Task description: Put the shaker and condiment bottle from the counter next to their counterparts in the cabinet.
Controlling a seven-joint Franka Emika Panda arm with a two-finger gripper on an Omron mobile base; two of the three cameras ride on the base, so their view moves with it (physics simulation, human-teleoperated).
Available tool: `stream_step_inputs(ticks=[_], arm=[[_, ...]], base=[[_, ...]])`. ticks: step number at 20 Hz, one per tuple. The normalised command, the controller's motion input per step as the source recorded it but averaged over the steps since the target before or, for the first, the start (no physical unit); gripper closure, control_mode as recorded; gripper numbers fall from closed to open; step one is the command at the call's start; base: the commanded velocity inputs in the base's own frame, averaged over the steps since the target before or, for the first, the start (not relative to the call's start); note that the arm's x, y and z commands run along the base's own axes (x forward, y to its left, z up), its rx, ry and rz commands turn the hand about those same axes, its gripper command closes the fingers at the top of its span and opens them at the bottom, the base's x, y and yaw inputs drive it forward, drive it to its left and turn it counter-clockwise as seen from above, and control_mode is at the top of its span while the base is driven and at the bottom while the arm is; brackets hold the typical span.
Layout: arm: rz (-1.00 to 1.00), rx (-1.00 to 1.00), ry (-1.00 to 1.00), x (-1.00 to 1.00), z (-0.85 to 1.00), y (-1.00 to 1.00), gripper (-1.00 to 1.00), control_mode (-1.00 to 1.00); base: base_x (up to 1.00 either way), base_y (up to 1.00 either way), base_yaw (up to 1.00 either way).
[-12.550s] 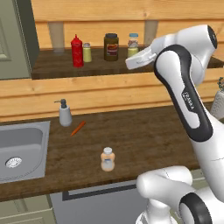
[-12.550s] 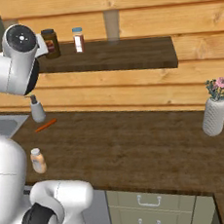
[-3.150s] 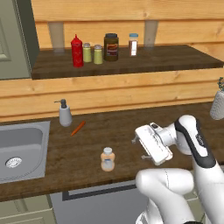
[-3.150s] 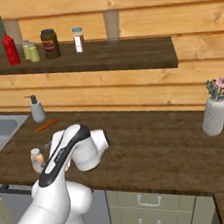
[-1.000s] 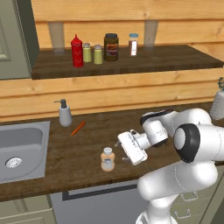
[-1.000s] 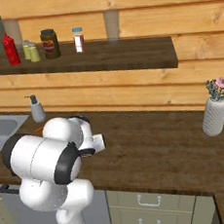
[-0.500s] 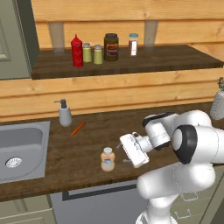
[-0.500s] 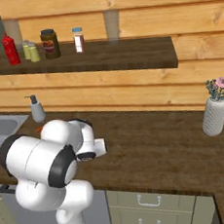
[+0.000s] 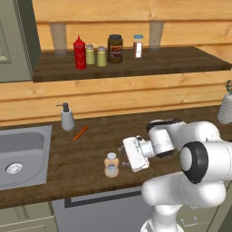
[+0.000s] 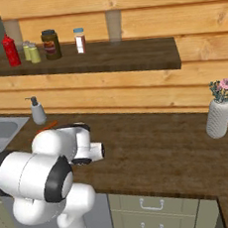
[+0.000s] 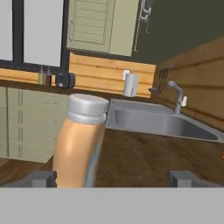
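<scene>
Since the frame half a second earlier, the arm has kept the same low, folded pose over the counter point(image 9: 90, 158), and the claw point(image 9: 128, 156) sits a touch nearer the condiment bottle point(image 9: 111, 164). Much earlier the arm was raised at the cabinet point(image 9: 136, 63); there the shaker point(image 9: 102, 56) now stands just beside the paler shaker point(image 9: 90, 54) and the red squeeze bottle point(image 9: 79, 53).

In the left base view the claw points sideways at the condiment bottle, which stands upright near the counter's front edge. In the hand view the bottle point(image 11: 78, 144) looms close, left of centre, between the two fingertips point(image 11: 41, 178), which stand wide apart; the claw is spread open and holds nothing, and the left tip looks just beside the bottle, though contact cannot be told.

Behind the bottle on the counter lie an orange stick-like thing point(image 9: 80, 132) and the grey soap dispenser point(image 9: 67, 117), with the steel sink point(image 9: 22, 152) to the left. On the cabinet shelf a dark brown jar point(image 9: 115, 48) and a blue-capped jar point(image 9: 138, 45) stand right of the shakers. A white vase with flowers point(image 10: 219, 110) stands far along the counter, well apart.

In the right base view the robot's own body hides the bottle, and the vase is cut off at the edge of the left base view.
</scene>
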Motion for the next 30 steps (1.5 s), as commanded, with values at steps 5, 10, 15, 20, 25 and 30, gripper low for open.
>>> stream_step_inputs(ticks=[5, 10, 15, 20, 25, 30], arm=[[0.03, 0.00, 0.01, -0.29, 0.00, 0.00, -1.00, -1.00], [0.15, 0.00, 0.00, -0.21, 0.00, -0.13, -1.00, -1.00], [-0.01, 0.00, 0.02, -0.24, 0.00, 0.15, -1.00, -1.00], [-0.10, 0.00, 0.00, -0.32, 0.00, 0.20, -1.00, -1.00], [-0.07, 0.00, 0.01, -0.41, 0.00, 0.11, -1.00, -1.00], [-0.01, 0.00, 0.02, -0.61, 0.00, 0.00, -1.00, -1.00]], base=[[0.00, 0.00, 0.00], [0.00, 0.00, 0.00], [0.00, 0.00, 0.00], [0.00, 0.00, 0.00], [0.00, 0.00, 0.00], [0.00, 0.00, 0.00]])
